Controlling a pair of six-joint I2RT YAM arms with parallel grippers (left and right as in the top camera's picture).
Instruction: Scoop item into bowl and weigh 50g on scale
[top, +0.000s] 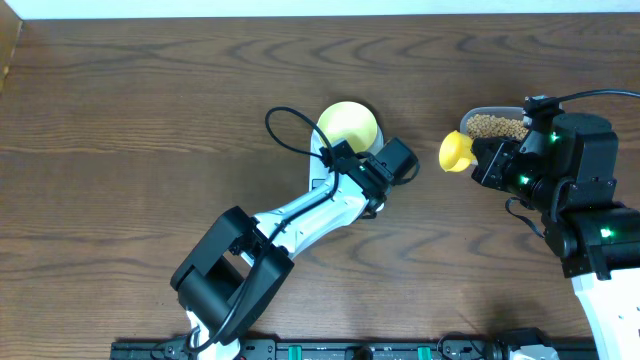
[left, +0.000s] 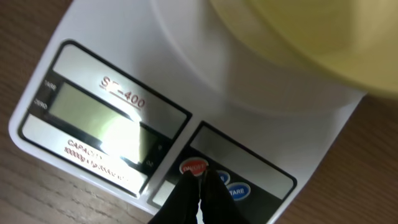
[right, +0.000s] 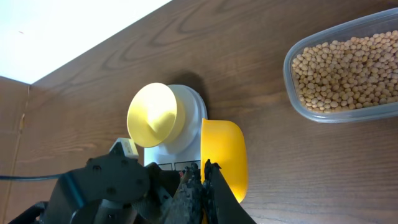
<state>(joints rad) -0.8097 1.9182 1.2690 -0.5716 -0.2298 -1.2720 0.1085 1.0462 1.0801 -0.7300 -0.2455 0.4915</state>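
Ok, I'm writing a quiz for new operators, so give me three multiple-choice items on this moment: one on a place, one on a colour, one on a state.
1. Where does the small round pale-yellow bowl sit?
A. on the platform of the white rectangular digital scale
B. inside a drawer
C. on bare wood

2. What colour is the round button at the tips of the left gripper?
A. green
B. red
C. white

3. The yellow plastic scoop held by the right gripper is:
A. heaped full
B. lying upside down on the table
C. empty

Answers:
1. A, the right wrist view shows the bowl over the white platform.
2. B, the left wrist view shows red under the closed fingertips.
3. C, its inside is bare. The small tan beans lie in the clear rectangular plastic tub.
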